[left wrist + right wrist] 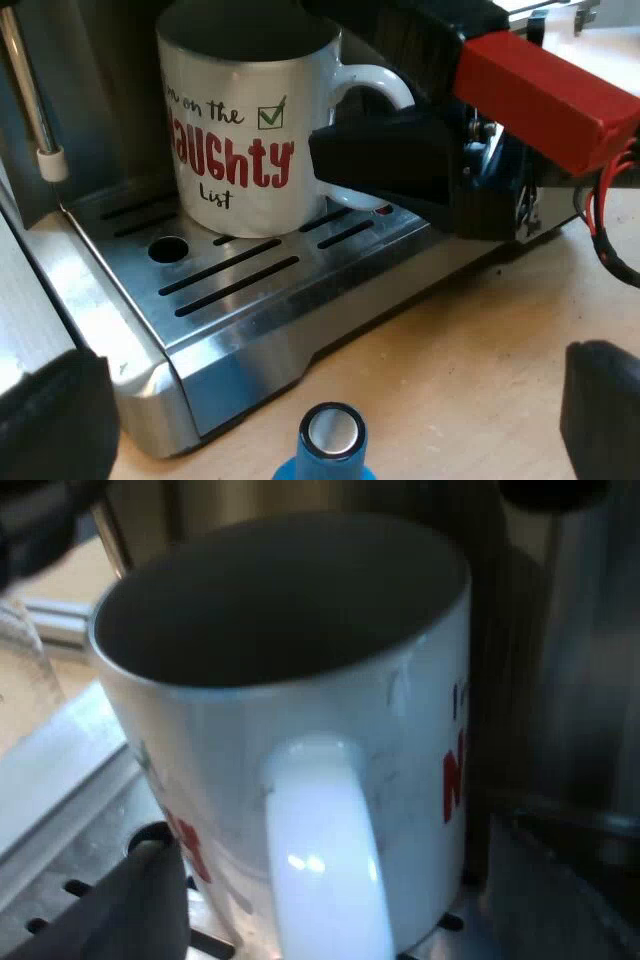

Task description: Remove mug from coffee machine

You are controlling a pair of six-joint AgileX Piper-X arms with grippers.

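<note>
A white mug (245, 130) with red and black lettering stands upright on the espresso machine's slotted metal drip tray (250, 285). My right gripper (390, 165) is at the mug's handle (375, 80). In the right wrist view the mug (300, 680) is very close and looks empty, with its handle (325, 860) pointing at the camera. My right gripper (340, 905) is open, one finger (130, 905) to each side of the handle, not touching it. My left gripper (325, 405) is open over the table before the tray, with a blue tamper (330, 440) below it.
The holder's dark handle with its red end (545, 85) sticks out from the machine's front above the mug's handle. A steam wand (35, 110) hangs beside the mug. A clear glass (20, 680) stands by the tray. Wooden tabletop (450, 360) lies before the machine.
</note>
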